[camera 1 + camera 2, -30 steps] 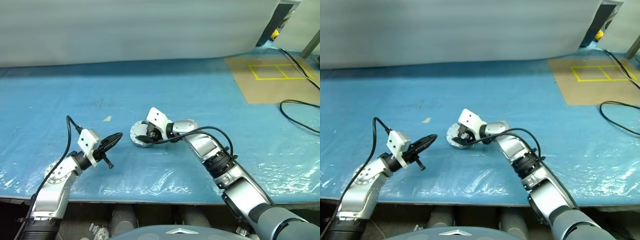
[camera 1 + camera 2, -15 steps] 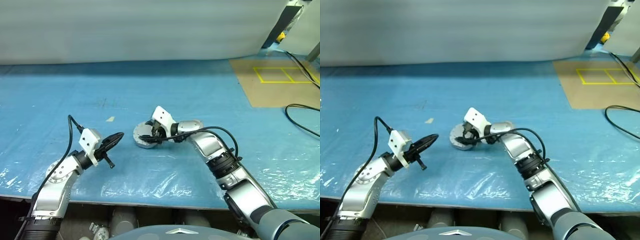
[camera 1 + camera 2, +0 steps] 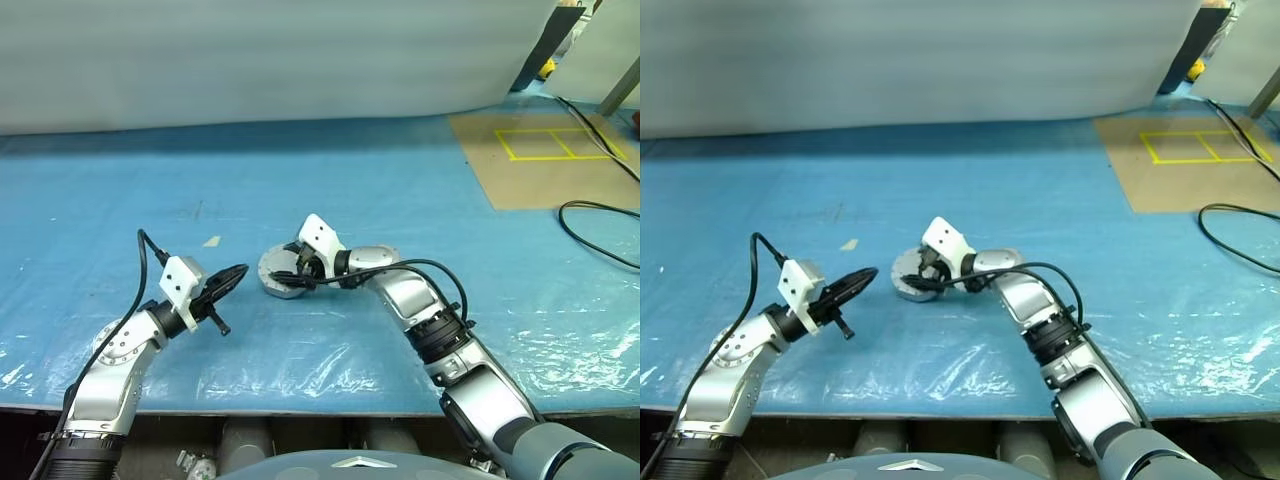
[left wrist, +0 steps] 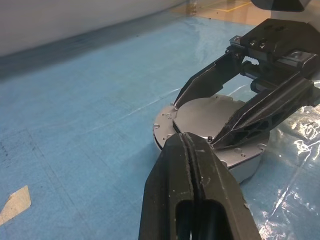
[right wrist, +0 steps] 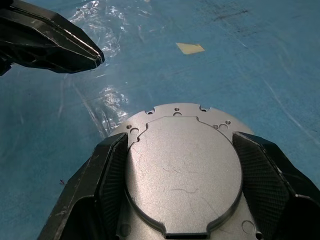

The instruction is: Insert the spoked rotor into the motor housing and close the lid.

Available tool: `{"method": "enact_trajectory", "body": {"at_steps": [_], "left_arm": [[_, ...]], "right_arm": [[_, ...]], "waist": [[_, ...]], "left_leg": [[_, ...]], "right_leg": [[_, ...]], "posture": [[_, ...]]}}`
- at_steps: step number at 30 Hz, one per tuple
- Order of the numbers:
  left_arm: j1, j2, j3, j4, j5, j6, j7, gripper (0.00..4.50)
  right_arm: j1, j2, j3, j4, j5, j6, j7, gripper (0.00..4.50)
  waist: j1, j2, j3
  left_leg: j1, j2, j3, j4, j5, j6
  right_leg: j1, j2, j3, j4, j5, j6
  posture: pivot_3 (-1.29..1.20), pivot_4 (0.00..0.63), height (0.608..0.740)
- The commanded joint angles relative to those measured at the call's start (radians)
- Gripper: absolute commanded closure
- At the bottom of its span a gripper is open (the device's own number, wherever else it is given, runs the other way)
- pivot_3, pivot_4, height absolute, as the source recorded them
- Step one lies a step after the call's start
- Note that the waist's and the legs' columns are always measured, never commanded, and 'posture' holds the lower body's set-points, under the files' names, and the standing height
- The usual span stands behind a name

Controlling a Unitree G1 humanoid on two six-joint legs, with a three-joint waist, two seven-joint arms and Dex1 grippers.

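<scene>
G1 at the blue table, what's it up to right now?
The right gripper has its fingers spread on either side of the flat grey lid that sits on top of the motor housing on the blue sheet. The lid looks seated on the housing. The left gripper is shut and empty, hovering level just beside the housing, its tips pointing towards it.

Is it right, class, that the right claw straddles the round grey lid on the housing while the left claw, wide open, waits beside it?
Not quite. The left claw is shut, its fingers pressed together, as the left wrist view shows. The rest stands: the right claw straddles the grey lid on the housing, with the left claw waiting beside it.
</scene>
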Motion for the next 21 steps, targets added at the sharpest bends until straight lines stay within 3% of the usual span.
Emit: {"method": "enact_trajectory", "body": {"at_steps": [1, 12, 21], "left_arm": [[-0.015, 0.006, 0.0, -0.04, -0.002, 0.005, 0.005, 4.5], [-0.015, 0.006, 0.002, -0.046, -0.002, 0.015, 0.004, 4.5], [-0.021, 0.008, 0.001, -0.034, 0.001, 0.013, -0.005, 4.5]], "right_arm": [[0.053, -0.007, 0.038, 0.097, -0.046, 0.022, -0.03, 1.55], [0.093, -0.026, 0.079, 0.117, -0.099, -0.031, -0.063, 1.55], [0.089, -0.048, 0.129, 0.057, -0.104, -0.009, -0.001, 1.55]], "waist": [[0.0, 0.0, 0.0], [-0.003, 0.0, 0.0], [-0.002, 0.0, 0.0]], "left_leg": [[0.0, 0.0, 0.0, 0.0, 0.0, 0.0], [0.0, 0.001, 0.0, -0.001, 0.0, 0.0], [0.0, 0.001, 0.0, -0.001, 0.0, 0.0]], "right_leg": [[0.0, 0.0, 0.0, 0.0, 0.0, 0.0], [-0.001, 0.001, 0.0, 0.0, 0.0, 0.0], [-0.001, 0.0, 0.001, -0.001, 0.0, 0.0]], "posture": [[0.0, 0.15, 0.74], [0.0, 0.15, 0.74], [0.0, 0.15, 0.74]]}}
